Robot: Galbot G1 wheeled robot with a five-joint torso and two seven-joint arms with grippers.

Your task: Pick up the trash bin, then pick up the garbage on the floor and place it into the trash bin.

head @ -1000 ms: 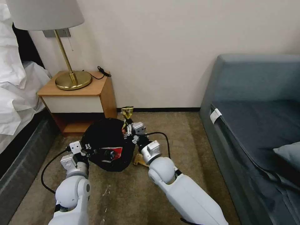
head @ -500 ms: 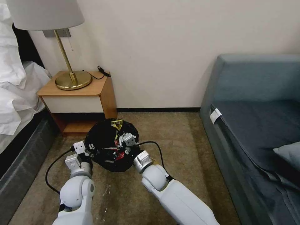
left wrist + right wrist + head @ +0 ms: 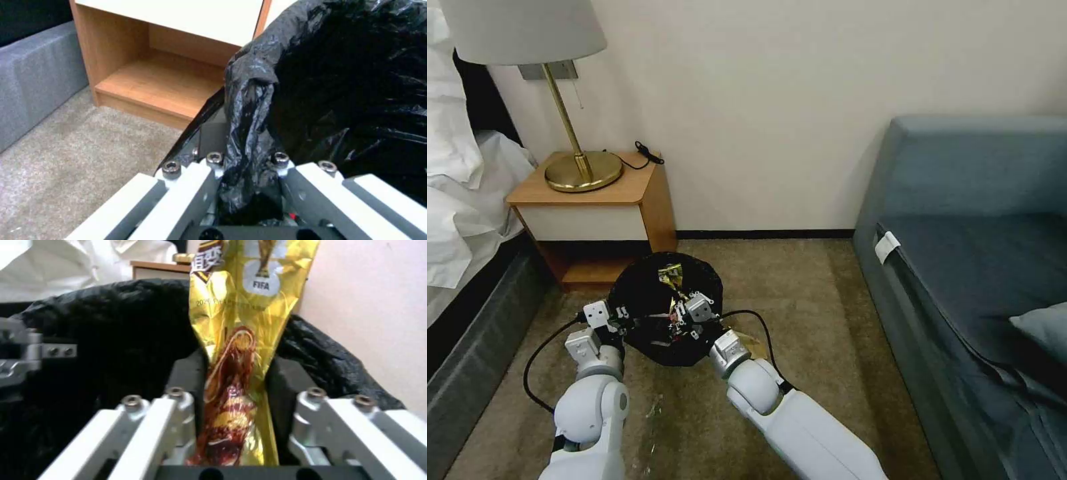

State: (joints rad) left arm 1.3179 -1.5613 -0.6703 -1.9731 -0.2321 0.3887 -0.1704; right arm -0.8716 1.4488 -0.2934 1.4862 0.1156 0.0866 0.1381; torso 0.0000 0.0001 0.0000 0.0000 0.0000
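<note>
The trash bin [image 3: 647, 293], lined with a crinkled black bag, hangs tilted just above the floor [image 3: 820, 313] in front of the nightstand. My left gripper [image 3: 622, 320] is shut on its near-left rim; the left wrist view shows the bag's folded edge [image 3: 249, 110] pinched in my left gripper [image 3: 247, 161]. My right gripper [image 3: 682, 319] reaches over the bin's mouth, opening on a gold snack wrapper [image 3: 668, 276] that stands up from its fingers. The right wrist view shows that wrapper [image 3: 249, 290] between the right gripper's parting fingers. A tan scrap [image 3: 749, 341] lies on the carpet beside the right wrist.
A wooden nightstand [image 3: 594, 207] with a brass lamp [image 3: 582, 170] stands right behind the bin. A bed [image 3: 460, 220] runs along the left and a blue-grey sofa [image 3: 974, 253] along the right. Open carpet lies between bin and sofa.
My right gripper has carried the gold wrapper from the bin's far right edge in over the bin's mouth and lower. The bin and left gripper shifted slightly.
</note>
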